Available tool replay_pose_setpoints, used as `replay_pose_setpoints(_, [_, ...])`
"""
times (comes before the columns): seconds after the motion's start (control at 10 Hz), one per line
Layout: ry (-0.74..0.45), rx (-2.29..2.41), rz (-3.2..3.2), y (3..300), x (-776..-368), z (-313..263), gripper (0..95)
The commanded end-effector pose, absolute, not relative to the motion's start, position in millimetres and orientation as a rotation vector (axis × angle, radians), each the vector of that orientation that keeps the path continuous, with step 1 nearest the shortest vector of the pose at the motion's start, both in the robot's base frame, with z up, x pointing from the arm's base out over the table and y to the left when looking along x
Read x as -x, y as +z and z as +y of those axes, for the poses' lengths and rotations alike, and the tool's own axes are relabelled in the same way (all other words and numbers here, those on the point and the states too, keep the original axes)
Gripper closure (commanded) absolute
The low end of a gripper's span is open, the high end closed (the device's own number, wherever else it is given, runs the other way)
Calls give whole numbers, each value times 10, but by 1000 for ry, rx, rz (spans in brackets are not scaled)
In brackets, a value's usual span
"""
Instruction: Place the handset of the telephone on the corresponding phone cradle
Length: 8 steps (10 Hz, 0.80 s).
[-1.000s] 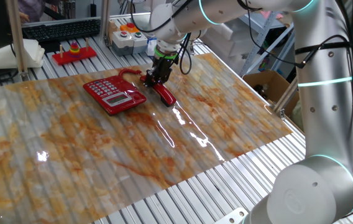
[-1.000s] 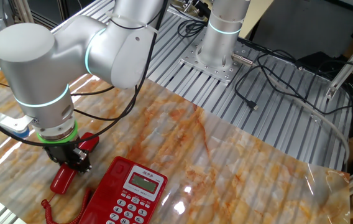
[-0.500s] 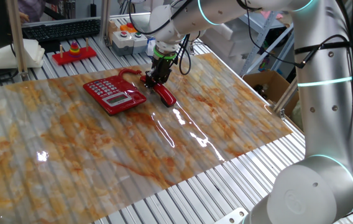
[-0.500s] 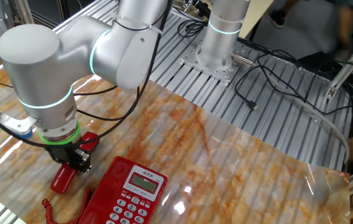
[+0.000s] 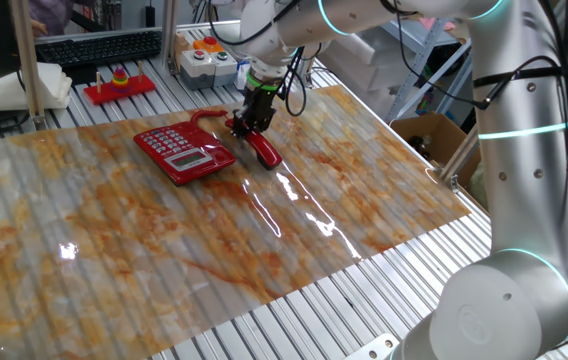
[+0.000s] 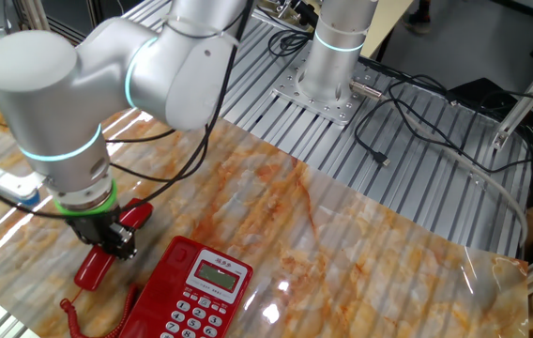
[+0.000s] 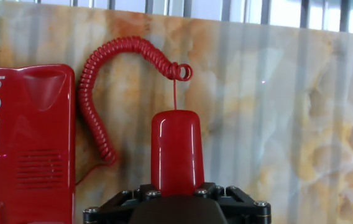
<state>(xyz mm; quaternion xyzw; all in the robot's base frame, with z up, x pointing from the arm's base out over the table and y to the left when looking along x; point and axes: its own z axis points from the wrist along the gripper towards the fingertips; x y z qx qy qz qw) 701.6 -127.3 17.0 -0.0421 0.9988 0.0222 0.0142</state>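
The red handset (image 5: 263, 150) is held slightly above the marbled sheet just right of the telephone (image 5: 183, 150), with my gripper (image 5: 249, 124) shut on its middle. In the hand view the handset (image 7: 176, 149) runs out from between the jaws, and its coiled red cord (image 7: 96, 93) loops back to the telephone (image 7: 21, 137). The phone cradle (image 7: 40, 124) is the bare red strip beside the keypad, and nothing rests in it. In the other fixed view my gripper (image 6: 116, 249) grips the handset (image 6: 95, 269) left of the telephone (image 6: 199, 293).
A red tray of stacking rings (image 5: 119, 85), a button box (image 5: 204, 55) and a keyboard (image 5: 99, 45) stand behind the sheet. A cardboard box (image 5: 429, 135) sits off the right edge. Black cables (image 6: 417, 113) lie near the arm's base (image 6: 327, 89).
The jaws have narrowed onto the handset. The hand has since risen slightly with it; the telephone has not moved.
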Motion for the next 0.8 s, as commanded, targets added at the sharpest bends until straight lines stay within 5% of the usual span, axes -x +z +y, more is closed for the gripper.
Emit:
replay_pose_setpoints(0.1, [74, 119, 3118, 200, -7038, -1258, 950])
replay_pose_setpoints(0.8, [85, 65, 3117, 350, -7143, -923, 950])
